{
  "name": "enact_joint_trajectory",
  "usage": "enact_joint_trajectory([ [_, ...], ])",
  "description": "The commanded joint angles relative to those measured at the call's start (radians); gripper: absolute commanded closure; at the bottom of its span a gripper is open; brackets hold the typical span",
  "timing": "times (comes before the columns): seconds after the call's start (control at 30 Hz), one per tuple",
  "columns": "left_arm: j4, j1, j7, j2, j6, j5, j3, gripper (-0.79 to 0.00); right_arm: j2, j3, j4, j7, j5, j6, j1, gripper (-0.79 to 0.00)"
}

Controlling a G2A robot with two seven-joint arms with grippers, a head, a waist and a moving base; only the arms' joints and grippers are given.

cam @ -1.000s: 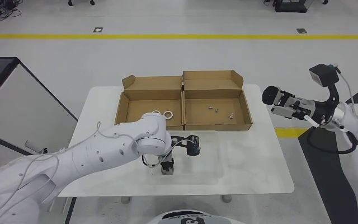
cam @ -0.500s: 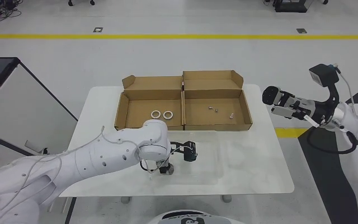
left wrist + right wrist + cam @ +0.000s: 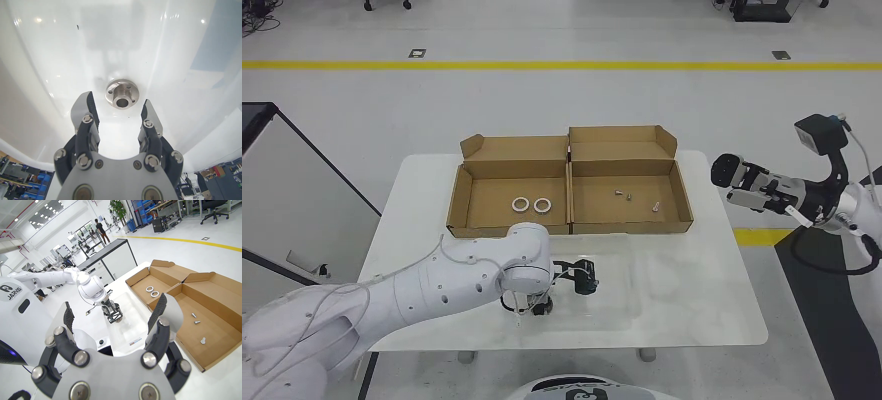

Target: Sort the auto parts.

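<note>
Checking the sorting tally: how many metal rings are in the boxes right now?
2. One ring and a second ring lie side by side on the floor of the cardboard box at the top view's left. None seems hidden.

The left gripper [image 3: 117,97] points down at the bench's [image 3: 692,290] 6 o'clock side, fingers [image 3: 90,106] spread. The right gripper [image 3: 724,172] hangs beyond 3 o'clock, likewise spread, aimed toward 9.
</note>
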Motion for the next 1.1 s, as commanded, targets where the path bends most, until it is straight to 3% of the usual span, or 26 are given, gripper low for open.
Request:
enact_joint_trajectory([
  [0.0, 0.008, 0.004, 0.000, -0.005, 0.000, 0.003, 0.000, -0.480, 0.000, 0.000, 0.000, 0.000, 0.000, 0.000, 0.000, -0.785],
  [0.1, 0.016, 0.009, -0.001, -0.011, 0.001, 0.005, 0.000, -0.419, 0.000, 0.000, 0.000, 0.000, 0.000, 0.000, 0.000, -0.785],
  [0.33, 0.026, 0.005, -0.001, -0.017, 0.001, 0.005, 0.000, -0.369, 0.000, 0.000, 0.000, 0.000, 0.000, 0.000, 0.000, -0.785],
  [1.07, -0.002, 0.005, -0.022, -0.016, 0.022, -0.011, 0.000, -0.379, 0.000, 0.000, 0.000, 0.000, 0.000, 0.000, 0.000, -0.785],
])
